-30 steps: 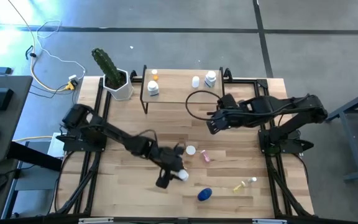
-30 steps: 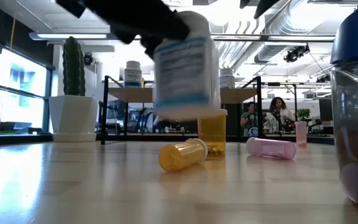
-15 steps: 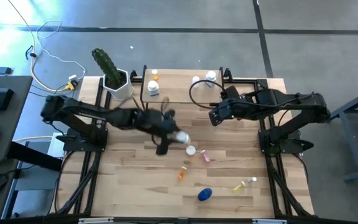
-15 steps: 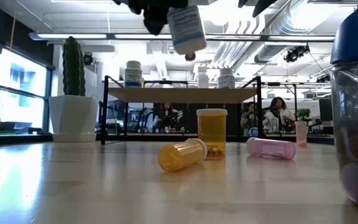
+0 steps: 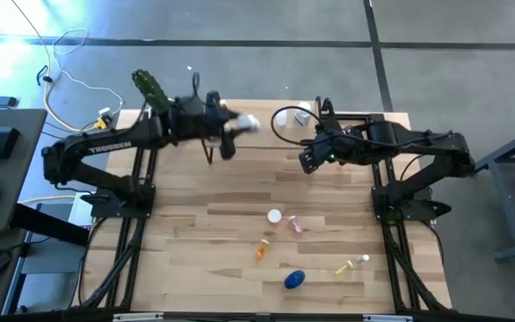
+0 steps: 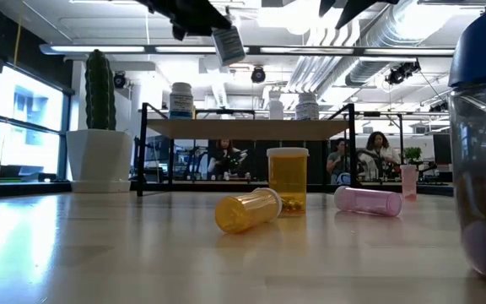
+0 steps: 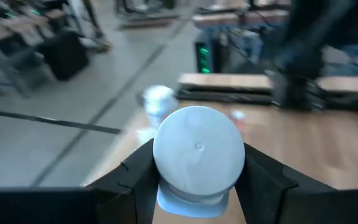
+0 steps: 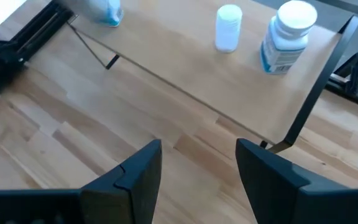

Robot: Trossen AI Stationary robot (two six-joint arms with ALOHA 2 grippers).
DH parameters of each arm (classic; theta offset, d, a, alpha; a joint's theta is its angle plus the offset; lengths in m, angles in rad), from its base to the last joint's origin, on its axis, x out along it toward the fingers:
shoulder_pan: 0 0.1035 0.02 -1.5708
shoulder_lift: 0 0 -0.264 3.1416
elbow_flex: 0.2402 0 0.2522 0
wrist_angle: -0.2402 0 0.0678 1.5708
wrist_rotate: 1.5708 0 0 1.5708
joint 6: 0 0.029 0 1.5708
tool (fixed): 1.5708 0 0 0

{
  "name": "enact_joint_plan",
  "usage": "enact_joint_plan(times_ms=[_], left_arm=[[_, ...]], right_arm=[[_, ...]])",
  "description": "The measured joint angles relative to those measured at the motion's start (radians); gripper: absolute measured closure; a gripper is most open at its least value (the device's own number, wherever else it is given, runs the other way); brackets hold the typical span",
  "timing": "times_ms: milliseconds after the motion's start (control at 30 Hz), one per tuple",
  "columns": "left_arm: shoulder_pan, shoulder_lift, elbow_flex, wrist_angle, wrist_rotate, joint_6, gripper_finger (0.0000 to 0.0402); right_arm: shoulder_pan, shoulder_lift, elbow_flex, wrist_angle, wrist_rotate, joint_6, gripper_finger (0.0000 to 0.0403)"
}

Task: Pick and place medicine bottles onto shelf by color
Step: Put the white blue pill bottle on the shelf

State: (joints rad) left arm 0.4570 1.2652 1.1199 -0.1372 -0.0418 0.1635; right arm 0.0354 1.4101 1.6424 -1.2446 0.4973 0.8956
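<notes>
My left gripper (image 5: 229, 127) is over the left part of the shelf (image 5: 266, 134), shut on a white bottle (image 5: 245, 122) (image 6: 229, 44) with a white cap (image 7: 199, 147). My right gripper (image 5: 308, 161) (image 8: 197, 168) hovers open just in front of the shelf's right part. Two white bottles (image 8: 229, 26) (image 8: 289, 34) stand on the shelf's right end and another (image 7: 159, 98) stands further left. On the table are a white-capped bottle (image 5: 274, 216), a pink one (image 5: 296, 225), an orange one (image 5: 261, 248), a blue one (image 5: 294, 280) and a yellowish one (image 5: 351, 265), the pink one lying on its side. My left gripper pinches the white bottle's body (image 7: 191, 202) between its two fingers, just behind the cap. The fingers come roughly level from the table's left. The bottle is lifted clear above the shelf, tilted, its free end sticking out past the fingertips.
A cactus in a white hexagonal pot (image 5: 164, 112) stands left of the shelf, close to my left arm. The shelf's black legs (image 8: 309, 106) stand near my right gripper. A black cable (image 5: 284, 134) loops over the shelf's right part. The middle of the table holds the white-capped bottle.
My left gripper has carried the white bottle from low over the table's middle up and toward the far edge, until it is above the shelf's left part. My right gripper has drifted a little toward the far edge, closer to the shelf.
</notes>
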Motion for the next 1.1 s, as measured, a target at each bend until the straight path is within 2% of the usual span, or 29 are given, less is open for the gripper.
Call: enact_joint_plan(times_ms=[200,400,700,933,1100], left_arm=[[0.129,0.03,0.093,0.0,0.003,0.074,0.0241],[0.21,0.091,0.176,-0.073,0.003,0.033,0.0241],[0.209,0.226,0.228,-0.126,-0.007,-0.054,0.0241],[0.208,0.313,0.287,-0.209,-0.035,-0.068,0.0241],[0.209,0.358,0.292,-0.212,-0.037,-0.086,0.0241]], right_arm=[[-0.041,0.0,0.0,0.0,-0.006,-0.059,0.0206],[-0.079,0.0,0.0,0.0,-0.042,-0.117,0.0206],[-0.115,0.0,0.0,0.0,-0.044,-0.197,0.0206],[-0.127,0.0,0.0,0.0,-0.046,-0.205,0.0206],[-0.127,0.001,0.0,0.0,-0.045,-0.198,0.0206]])
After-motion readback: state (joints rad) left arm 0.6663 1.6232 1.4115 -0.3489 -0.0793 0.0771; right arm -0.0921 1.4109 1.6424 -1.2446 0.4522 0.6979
